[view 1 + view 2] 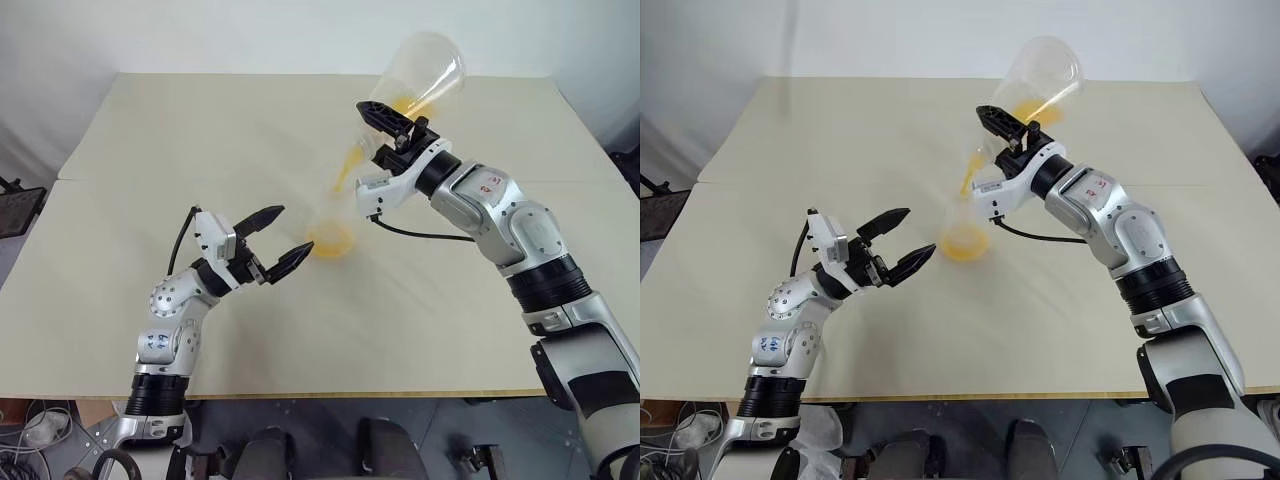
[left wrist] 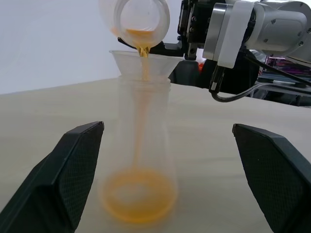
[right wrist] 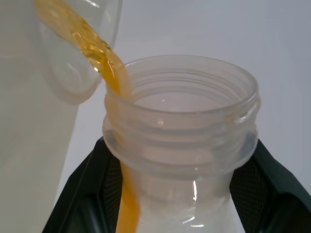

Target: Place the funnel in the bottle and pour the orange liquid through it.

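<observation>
The clear bottle [image 1: 328, 212] stands upright mid-table with the small clear funnel [image 2: 141, 62] seated in its mouth. My right gripper [image 1: 386, 124] is shut on the threaded neck of a wide tapering clear cup [image 1: 424, 72], tipped over the funnel. A thin stream of the orange liquid [image 2: 142, 97] runs from the cup's lip [image 3: 116, 87] through the funnel and pools in the bottle's base [image 1: 332, 241]. More orange liquid sits inside the cup [image 1: 1025, 108]. My left gripper [image 1: 295, 231] is open, its fingers [image 2: 73, 170] on either side of the bottle's lower part, apart from it.
The beige table [image 1: 200, 130] has a seam across its middle and a front edge near my arms. A black cable [image 1: 420, 235] hangs from the right wrist. A dark object [image 1: 15, 205] stands off the table's left side.
</observation>
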Controlling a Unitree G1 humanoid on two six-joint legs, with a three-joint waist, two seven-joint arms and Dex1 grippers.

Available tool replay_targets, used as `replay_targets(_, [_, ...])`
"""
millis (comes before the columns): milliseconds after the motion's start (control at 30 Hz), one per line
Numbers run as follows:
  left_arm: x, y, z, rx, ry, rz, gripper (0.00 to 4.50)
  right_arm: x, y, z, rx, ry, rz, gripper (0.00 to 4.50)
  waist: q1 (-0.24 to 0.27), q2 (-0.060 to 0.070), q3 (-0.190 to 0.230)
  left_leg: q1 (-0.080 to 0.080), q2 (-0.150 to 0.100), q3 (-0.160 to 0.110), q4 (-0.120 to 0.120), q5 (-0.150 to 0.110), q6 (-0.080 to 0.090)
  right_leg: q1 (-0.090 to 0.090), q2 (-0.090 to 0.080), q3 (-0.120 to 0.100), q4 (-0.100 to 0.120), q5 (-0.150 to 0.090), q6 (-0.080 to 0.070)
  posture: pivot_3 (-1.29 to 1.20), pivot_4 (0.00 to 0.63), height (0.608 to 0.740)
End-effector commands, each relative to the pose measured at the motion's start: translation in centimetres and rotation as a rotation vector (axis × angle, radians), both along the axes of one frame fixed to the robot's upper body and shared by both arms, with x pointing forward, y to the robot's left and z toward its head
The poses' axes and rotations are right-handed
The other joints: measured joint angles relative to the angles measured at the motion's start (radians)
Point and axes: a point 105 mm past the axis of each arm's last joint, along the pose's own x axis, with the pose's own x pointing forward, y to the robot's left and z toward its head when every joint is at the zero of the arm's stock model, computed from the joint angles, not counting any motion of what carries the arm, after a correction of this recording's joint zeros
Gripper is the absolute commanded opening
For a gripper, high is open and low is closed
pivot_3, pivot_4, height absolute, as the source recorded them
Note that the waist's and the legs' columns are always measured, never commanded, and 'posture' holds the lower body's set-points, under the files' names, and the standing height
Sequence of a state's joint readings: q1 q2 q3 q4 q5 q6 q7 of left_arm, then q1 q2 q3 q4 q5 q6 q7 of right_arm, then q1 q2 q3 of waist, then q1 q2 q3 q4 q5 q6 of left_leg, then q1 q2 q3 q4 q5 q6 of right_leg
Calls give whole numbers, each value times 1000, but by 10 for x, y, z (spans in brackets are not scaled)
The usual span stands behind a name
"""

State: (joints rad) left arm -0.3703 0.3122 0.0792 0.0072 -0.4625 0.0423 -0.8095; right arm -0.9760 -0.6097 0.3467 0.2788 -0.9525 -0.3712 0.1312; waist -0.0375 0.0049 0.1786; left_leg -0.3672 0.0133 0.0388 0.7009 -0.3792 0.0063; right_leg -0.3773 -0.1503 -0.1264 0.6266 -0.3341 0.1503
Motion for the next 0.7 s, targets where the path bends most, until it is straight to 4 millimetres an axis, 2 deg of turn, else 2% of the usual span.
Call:
replay_targets(33, [-4,-1,10,0,-61,-4,4500,-7,4,20,7,-67,23,2543,0,0,0,0,0,0,0,0,0,0,0,0,0,0,0,0,150,740])
replay_targets(700, [0,-1,9,-9,-69,-10,4500,-10,2,25,15,-116,27,2543,0,0,0,0,0,0,0,0,0,0,0,0,0,0,0,0,150,740])
